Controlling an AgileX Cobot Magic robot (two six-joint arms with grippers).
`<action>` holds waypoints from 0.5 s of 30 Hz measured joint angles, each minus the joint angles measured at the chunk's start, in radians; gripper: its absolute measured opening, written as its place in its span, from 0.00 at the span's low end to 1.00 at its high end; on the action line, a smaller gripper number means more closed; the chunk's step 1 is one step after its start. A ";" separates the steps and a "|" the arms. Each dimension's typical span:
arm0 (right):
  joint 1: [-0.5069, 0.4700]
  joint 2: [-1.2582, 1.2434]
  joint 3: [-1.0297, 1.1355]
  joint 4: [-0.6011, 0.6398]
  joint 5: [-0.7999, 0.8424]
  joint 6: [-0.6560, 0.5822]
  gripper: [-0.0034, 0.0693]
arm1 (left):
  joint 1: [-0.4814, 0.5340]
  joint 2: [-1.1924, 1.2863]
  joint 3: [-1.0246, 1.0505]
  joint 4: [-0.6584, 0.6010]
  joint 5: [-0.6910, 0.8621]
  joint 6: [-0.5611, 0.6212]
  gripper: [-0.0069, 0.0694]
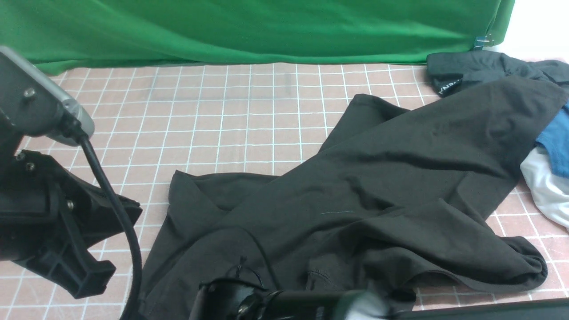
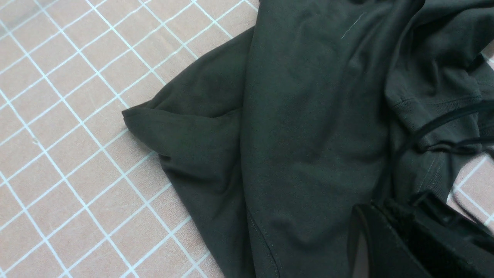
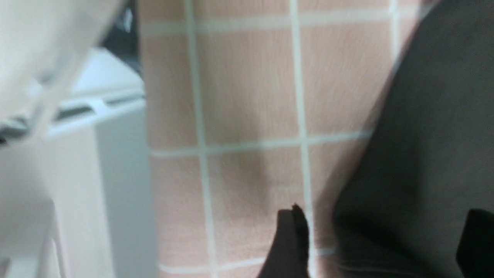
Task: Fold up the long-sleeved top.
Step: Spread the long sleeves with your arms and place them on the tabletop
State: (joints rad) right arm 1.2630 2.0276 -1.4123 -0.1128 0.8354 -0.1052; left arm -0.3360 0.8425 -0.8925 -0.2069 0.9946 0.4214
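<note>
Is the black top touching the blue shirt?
Touching. In the front view, the long-sleeved top has its right edge lying over the blue shirt, with no gap between them.

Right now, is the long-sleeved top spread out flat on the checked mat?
No: the front view shows the long-sleeved top lying crumpled, with folds bunched over one another on the checked mat.

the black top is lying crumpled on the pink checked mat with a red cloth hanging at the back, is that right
Not quite: the cloth hanging at the back is green, not red, as the front view shows. The rest holds: the black top lies crumpled on the pink checked mat.
</note>
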 joint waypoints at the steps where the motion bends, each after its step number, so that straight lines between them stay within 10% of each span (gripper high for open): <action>1: -0.003 0.010 0.000 -0.003 0.008 -0.005 0.80 | 0.000 0.000 0.000 0.000 0.004 0.000 0.12; 8: -0.025 0.021 -0.001 -0.006 0.044 -0.025 0.60 | 0.000 0.000 0.000 0.000 0.014 0.000 0.12; 15: -0.025 0.013 -0.006 -0.010 0.077 -0.046 0.14 | 0.000 0.000 0.000 -0.001 0.018 0.012 0.12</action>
State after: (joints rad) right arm 1.2385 2.0404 -1.4188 -0.1233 0.9123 -0.1515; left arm -0.3360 0.8425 -0.8925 -0.2078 1.0128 0.4330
